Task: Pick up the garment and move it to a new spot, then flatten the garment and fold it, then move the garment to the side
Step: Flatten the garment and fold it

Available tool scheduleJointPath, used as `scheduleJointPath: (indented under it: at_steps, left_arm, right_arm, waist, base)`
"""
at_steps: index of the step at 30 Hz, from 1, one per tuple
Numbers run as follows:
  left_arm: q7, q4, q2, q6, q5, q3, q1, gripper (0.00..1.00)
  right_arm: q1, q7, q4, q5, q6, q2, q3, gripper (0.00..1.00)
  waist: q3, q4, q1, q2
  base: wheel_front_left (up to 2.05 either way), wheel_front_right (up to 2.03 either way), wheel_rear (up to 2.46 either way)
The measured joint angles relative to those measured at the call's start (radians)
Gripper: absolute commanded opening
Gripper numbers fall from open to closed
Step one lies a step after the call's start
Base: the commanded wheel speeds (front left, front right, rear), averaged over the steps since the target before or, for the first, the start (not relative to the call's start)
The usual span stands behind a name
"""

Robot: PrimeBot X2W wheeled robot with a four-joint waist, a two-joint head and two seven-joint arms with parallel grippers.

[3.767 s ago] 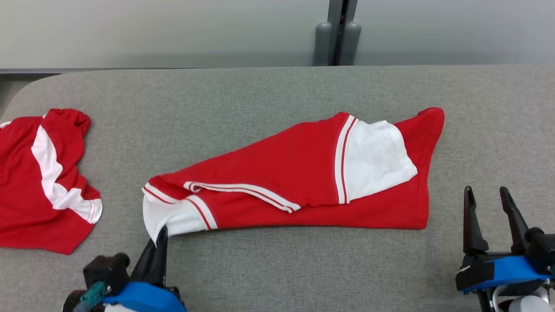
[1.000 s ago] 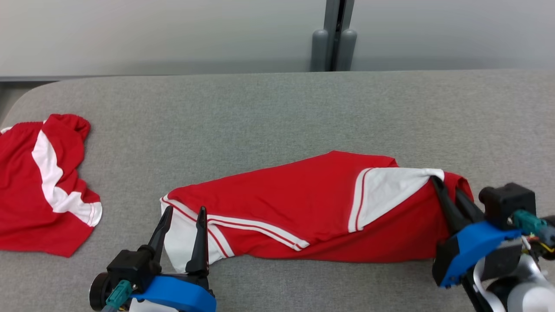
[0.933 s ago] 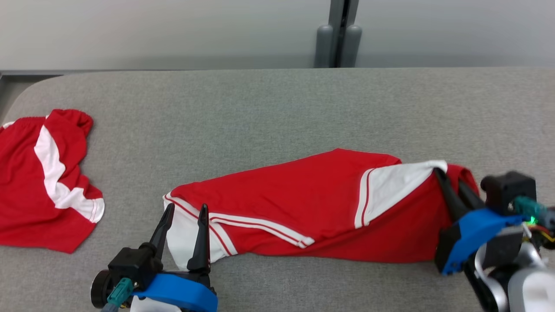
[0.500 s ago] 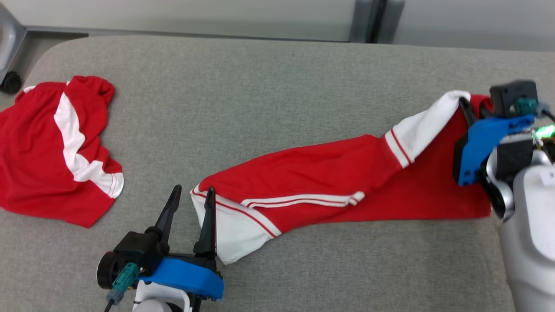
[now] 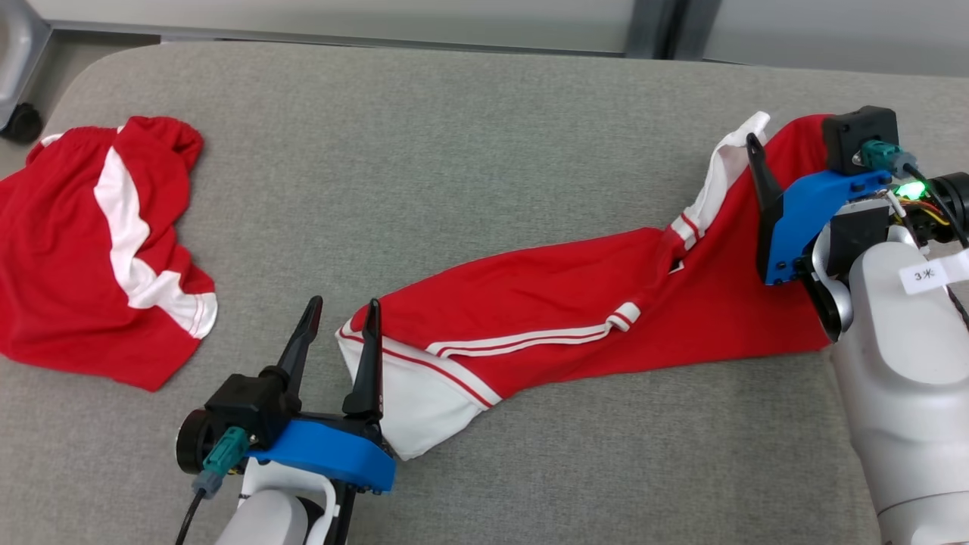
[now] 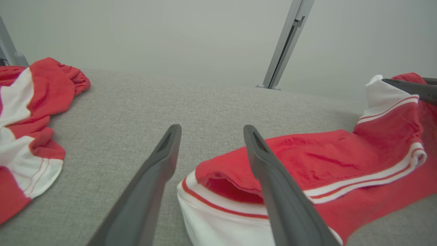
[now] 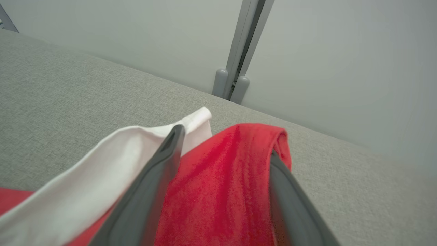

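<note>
Right wrist view: right gripper (image 7: 225,141), pinched on the garment's (image 5: 545,303) far corner a second ago, now spread, cloth slack between its fingers. Garment lies stretched across the table (image 5: 454,151). Left gripper (image 5: 343,304) spread beside white sleeve (image 5: 409,409). Repositioning likely done; flattening next.

The left gripper (image 5: 343,303) sits low at the near left, its two dark fingers spread wide and pointing forward. The right gripper (image 7: 225,141) reaches farther out on its pale forearm (image 5: 901,341) — fingers parted too, tipped slightly leftward.
</note>
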Motion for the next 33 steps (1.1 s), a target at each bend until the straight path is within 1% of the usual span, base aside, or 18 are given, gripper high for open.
scheduleJointPath:
  at_steps: [2, 5, 9, 13, 17, 25, 28, 33]
  left_arm:
    - [-0.001, 0.017, 0.005, -0.005, -0.007, 0.004, -0.015, 1.00]
    - [-0.001, 0.032, 0.013, -0.004, -0.009, 0.012, -0.022, 1.00]
    - [-0.004, 0.039, 0.018, -0.004, -0.016, 0.017, -0.026, 1.00]
    - [-0.004, 0.043, 0.020, 0.001, -0.019, 0.016, -0.013, 1.00]
    - [-0.002, 0.046, 0.023, 0.004, -0.026, 0.013, 0.008, 1.00]
    - [-0.009, 0.041, 0.025, 0.018, -0.052, 0.024, 0.061, 1.00]
    - [-0.017, 0.043, 0.020, 0.019, -0.069, 0.033, 0.079, 1.00]
    - [-0.035, 0.055, 0.013, 0.019, -0.086, 0.042, 0.102, 1.00]
  right_arm:
    - [0.001, -0.067, 0.016, 0.002, 0.000, 0.006, -0.002, 1.00]
    - [0.017, -0.115, 0.017, 0.020, 0.000, 0.018, 0.001, 1.00]
    - [0.085, -0.164, -0.006, 0.041, 0.000, 0.026, -0.005, 1.00]
    - [0.165, -0.195, -0.055, 0.054, 0.000, 0.041, -0.007, 1.00]
    - [0.259, -0.220, -0.130, 0.066, 0.000, 0.059, -0.024, 1.00]
    - [0.475, -0.255, -0.327, 0.075, 0.000, 0.092, -0.072, 1.00]
    - [0.549, -0.268, -0.392, 0.101, 0.000, 0.096, -0.072, 1.00]
    - [0.650, -0.286, -0.453, 0.176, 0.000, 0.097, -0.039, 1.00]
  waist:
    - [-0.010, -0.021, 0.0000, 0.0000]
    - [-0.022, -0.043, -0.0001, 0.0000]
    - [-0.045, -0.070, -0.0001, 0.0000]
    - [-0.071, -0.089, -0.0002, 0.0000]
    - [-0.100, -0.100, -0.0003, 0.0000]
    - [-0.150, -0.107, -0.0003, 0.0000]
    - [-0.168, -0.109, -0.0003, 0.0000]
    - [-0.195, -0.110, -0.0004, 0.0000]
  base:
    - [0.00, 0.00, 0.00]
    - [0.00, 0.00, 0.00]
    - [0.00, 0.00, 0.00]
    - [0.00, 0.00, 0.00]
    - [0.00, 0.00, 0.00]
    - [0.00, 0.00, 0.00]
    - [0.00, 0.00, 0.00]
    - [0.00, 0.00, 0.00]
